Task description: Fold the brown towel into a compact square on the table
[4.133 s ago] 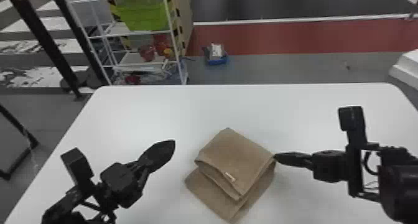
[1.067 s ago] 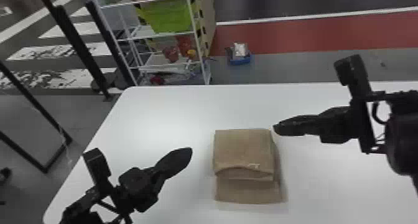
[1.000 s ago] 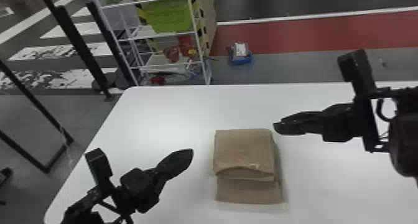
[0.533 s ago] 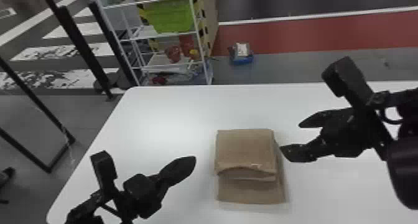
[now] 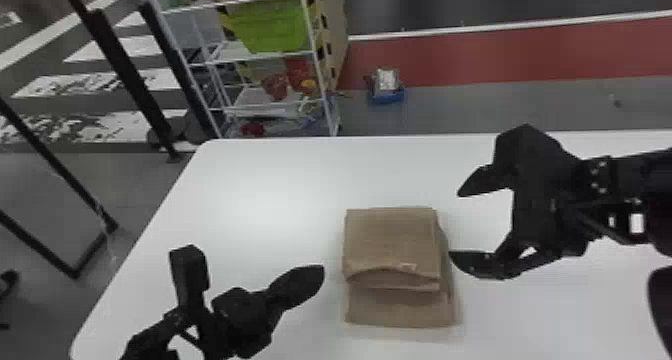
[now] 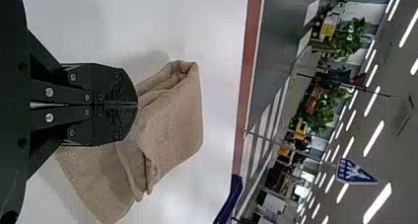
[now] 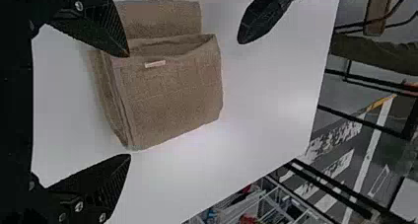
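Observation:
The brown towel (image 5: 392, 249) lies folded on the white table, its upper fold over a longer lower layer toward the near side; a small pale tag (image 7: 155, 64) is at the fold's edge. Just right of the towel, my right gripper (image 5: 454, 224) stands open, one finger near its right edge and the other farther back. In the right wrist view my right gripper (image 7: 130, 104) has its fingers spread beside the towel (image 7: 172, 91). My left gripper (image 5: 320, 271) is left of the towel, apart from it; in the left wrist view my left gripper (image 6: 137, 105) is shut with nothing visible between its fingertips.
The white table (image 5: 250, 184) has its left edge beyond my left arm. Behind it on the floor stand a wire shelf with a green bin (image 5: 272, 24) and a small blue item (image 5: 386, 95). Black metal bars rise at the left.
The towel looks squarer to the table after the head view shifted. My right gripper has drawn back from the towel, turned and opened wide. My left gripper has come down several centimetres.

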Robot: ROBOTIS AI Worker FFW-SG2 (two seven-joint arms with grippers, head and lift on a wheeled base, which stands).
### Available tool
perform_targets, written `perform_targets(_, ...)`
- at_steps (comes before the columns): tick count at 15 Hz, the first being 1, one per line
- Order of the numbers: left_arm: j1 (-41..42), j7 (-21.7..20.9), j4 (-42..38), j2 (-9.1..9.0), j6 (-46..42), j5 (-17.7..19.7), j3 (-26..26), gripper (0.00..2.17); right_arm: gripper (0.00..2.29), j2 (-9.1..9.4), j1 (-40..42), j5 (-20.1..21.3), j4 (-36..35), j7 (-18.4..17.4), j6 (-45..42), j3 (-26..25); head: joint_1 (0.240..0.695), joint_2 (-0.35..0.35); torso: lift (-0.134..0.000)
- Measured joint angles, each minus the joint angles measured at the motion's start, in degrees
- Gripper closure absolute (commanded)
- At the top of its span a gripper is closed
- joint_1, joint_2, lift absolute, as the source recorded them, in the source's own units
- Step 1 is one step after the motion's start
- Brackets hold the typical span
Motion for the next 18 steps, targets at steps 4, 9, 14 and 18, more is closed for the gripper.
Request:
perform_targets(4,1.13,0.09,-2.08,-0.29,2.31,-0.28,-0.15,1.94,0.29,0.78,-0.84,0.68,4.14,4.34,-10.15,2.64,0.695,0.292,-0.124)
perform_targets(9,3.23,-0.69,-3.95,-0.57,5.53,-0.67,0.32,1.94,0.38,3.03,-1.24,5.54,8.6,4.42,-11.06,6.78,0.695,0.331,-0.124)
perform_targets(14,5.66,-2.2,-5.28,-1.07,8.82,-0.19,-0.73,1.94,0.38,5.08,-2.01,7.25,9.91,4.42,-10.3,7.5,0.695,0.332,-0.124)
perform_targets(18,5.56,-1.39,-5.1,-1.65,7.83,0.04,-3.33,1.94,0.4,6.07,-2.29,7.23,9.91,4.42,-8.37,7.71,0.695,0.31,-0.124)
